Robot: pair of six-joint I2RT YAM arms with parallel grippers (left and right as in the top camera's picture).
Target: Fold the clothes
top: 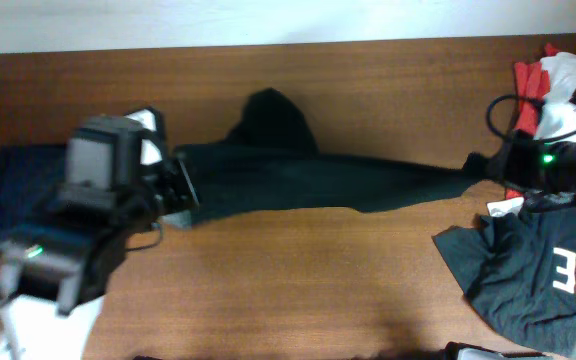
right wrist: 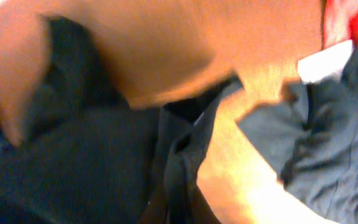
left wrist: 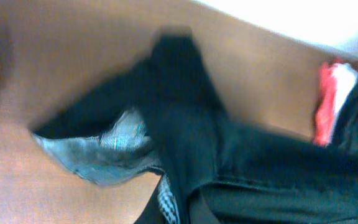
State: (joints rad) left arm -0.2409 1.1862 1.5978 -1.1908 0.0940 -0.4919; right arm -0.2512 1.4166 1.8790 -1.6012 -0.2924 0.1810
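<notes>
Obs.: dark garment [top: 308, 180] is held stretched lengthwise in the air above the middle of the table [top: 298, 290], spanning from the left end effector [top: 181, 190] to the right end effector [top: 480, 168]. One rounded lobe of fabric bulges toward the far edge of the table near its left third.

Left end effector: sits at the garment's left end. Fingers are not distinguishable in the overhead view, and the left wrist view is motion-blurred, but they are closed, pinching the garment. That wrist view shows a pale grey inner lining [left wrist: 104, 152] exposed at the garment's opening, with a small checked patch just below it.

Right end effector: sits at the garment's right end. The right wrist view is badly blurred, but the fingers are closed on the garment.

Other items: dark grey T-shirt [top: 518, 270] crumpled at the right edge, carrying white printed characters [top: 565, 270], too small and rotated to read. Red and white cloth [top: 553, 75] in the far right corner. Navy garment [top: 13, 185] lies flat under the left arm.

No brand marks or labels are legible in any view.
</notes>
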